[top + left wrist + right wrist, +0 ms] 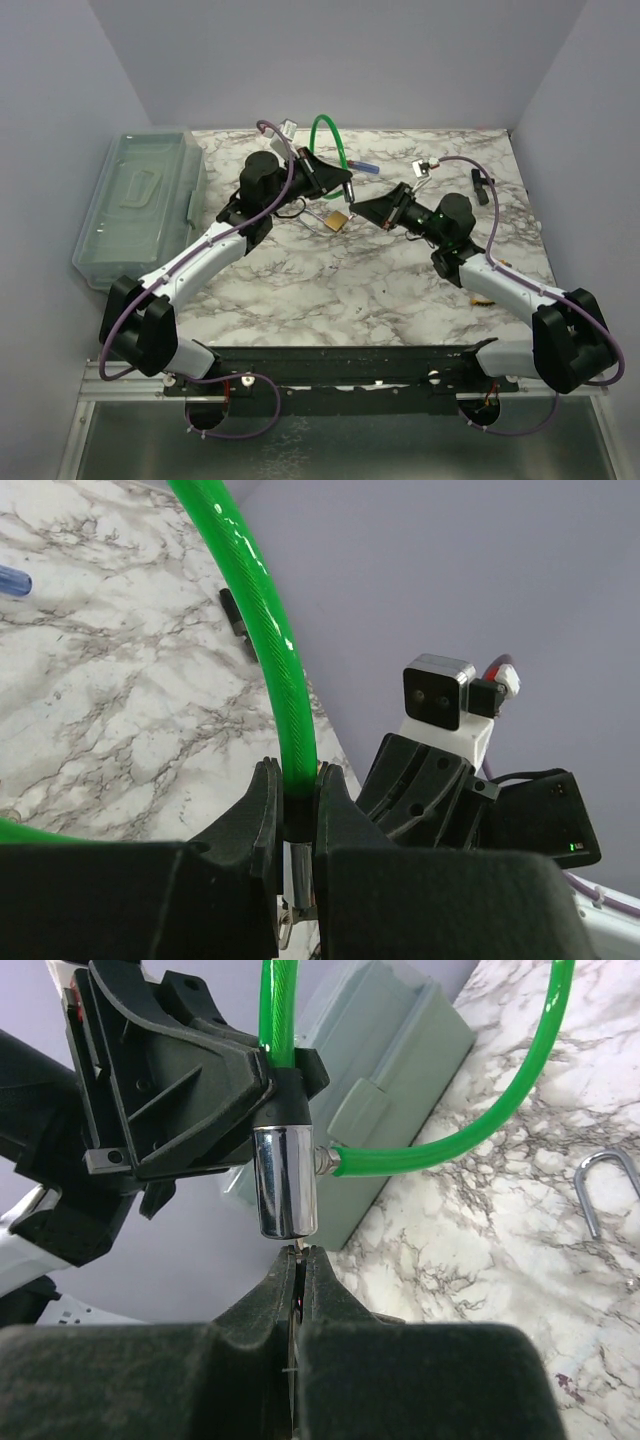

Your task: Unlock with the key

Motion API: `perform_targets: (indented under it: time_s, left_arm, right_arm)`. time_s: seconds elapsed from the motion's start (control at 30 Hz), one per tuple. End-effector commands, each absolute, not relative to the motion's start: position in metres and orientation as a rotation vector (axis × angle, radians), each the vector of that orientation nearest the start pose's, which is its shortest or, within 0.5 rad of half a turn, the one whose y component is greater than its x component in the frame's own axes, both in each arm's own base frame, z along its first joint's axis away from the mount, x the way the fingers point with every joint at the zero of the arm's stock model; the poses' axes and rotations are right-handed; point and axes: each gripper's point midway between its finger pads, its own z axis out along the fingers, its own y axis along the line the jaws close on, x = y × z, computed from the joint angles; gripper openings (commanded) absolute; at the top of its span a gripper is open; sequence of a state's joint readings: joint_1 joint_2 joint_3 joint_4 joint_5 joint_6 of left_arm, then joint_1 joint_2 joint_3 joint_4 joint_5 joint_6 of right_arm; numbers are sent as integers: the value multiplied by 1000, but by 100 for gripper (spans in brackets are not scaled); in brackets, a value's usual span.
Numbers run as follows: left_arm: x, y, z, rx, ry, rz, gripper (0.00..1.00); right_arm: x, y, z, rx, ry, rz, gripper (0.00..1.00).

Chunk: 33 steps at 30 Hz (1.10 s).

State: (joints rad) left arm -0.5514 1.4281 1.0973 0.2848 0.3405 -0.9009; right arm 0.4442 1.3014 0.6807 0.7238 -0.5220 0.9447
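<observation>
My left gripper (pixel 295 780) is shut on the black collar of the green cable (pixel 270 630), just above its chrome lock cylinder (pixel 284 1180), and holds it off the table. The cylinder hangs upright, and the cable (pixel 450 1140) loops out of its side. Directly beneath it, my right gripper (pixel 301 1257) is shut on the key (pixel 302 1248). Only a thin silvery tip of the key shows, reaching up to the cylinder's bottom face. In the top view the two grippers (pixel 350 190) (pixel 360 211) meet at the table's middle back.
A small brass padlock (pixel 337 220) lies just below the grippers. A clear plastic box (pixel 140 205) stands at the left edge. The padlock's metal shackle (pixel 605 1185) lies on the marble. A blue piece (pixel 362 166) and a black piece (pixel 482 185) lie toward the back.
</observation>
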Motion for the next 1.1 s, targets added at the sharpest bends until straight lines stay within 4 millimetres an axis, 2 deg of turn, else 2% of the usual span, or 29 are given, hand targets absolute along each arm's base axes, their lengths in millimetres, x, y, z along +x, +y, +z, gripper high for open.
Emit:
perform_targets:
  time_s: [0.0, 0.5, 0.63, 0.77, 1.07]
  left_arm:
    - [272, -344, 299, 241, 1930, -1585, 0]
    - [241, -350, 326, 407, 1792, -1704, 0]
    - [227, -352, 337, 484, 1728, -1769, 0]
    - [212, -353, 347, 561, 1661, -1808, 0]
    - [197, -351, 357, 623, 1591, -1866, 0]
  right_arm:
    - [312, 261, 350, -95, 1350, 1498, 0]
    - [288, 260, 393, -274, 1178, 1621, 0]
    - [279, 260, 405, -344, 1136, 1641, 0]
    - [271, 261, 411, -401, 1105, 1668, 0]
    - [256, 252, 425, -495, 993, 1767, 0]
